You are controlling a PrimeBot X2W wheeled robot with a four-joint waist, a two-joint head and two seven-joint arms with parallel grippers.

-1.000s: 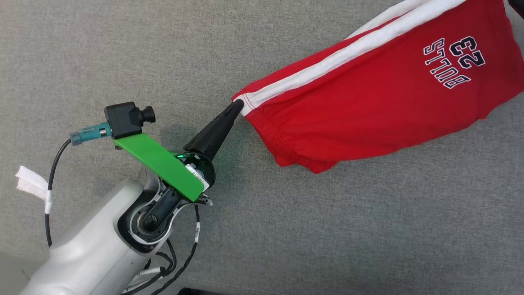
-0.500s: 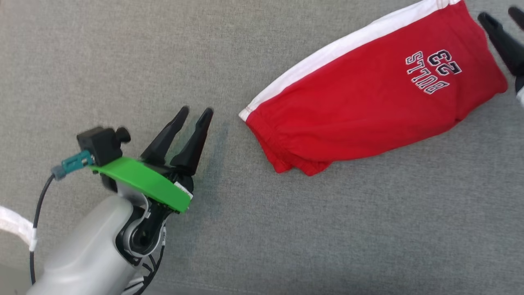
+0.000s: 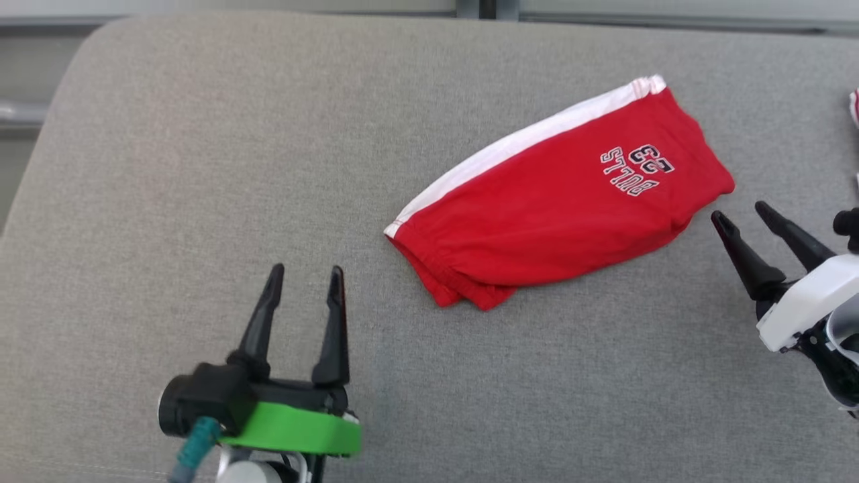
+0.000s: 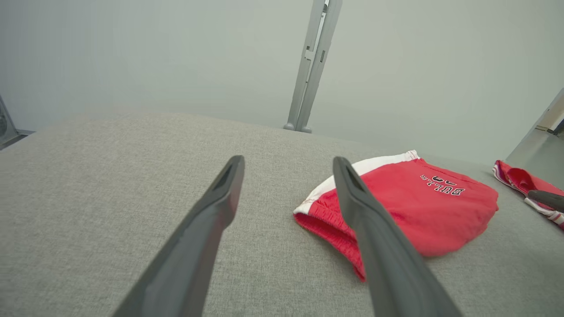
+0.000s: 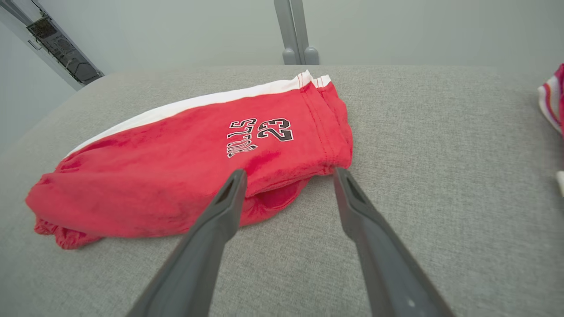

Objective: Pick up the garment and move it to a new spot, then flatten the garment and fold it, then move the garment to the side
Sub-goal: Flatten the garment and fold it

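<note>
On the grey pad (image 3: 168, 168) I count one garment (image 3: 557, 201) in full view, red shorts with a white side stripe. It lies folded right of centre and clear of both grippers: the left gripper (image 3: 306, 270) is near its gathered end and the right gripper (image 3: 739, 210) just beside the hemmed end, each with two fingers spread wide and holding nothing. One more red-and-white cloth (image 3: 854, 107) is cut off at the right edge, so I can't tell what it is; both arms are cropped by the frame, and the print on the shorts is large enough to read from the head view.
</note>
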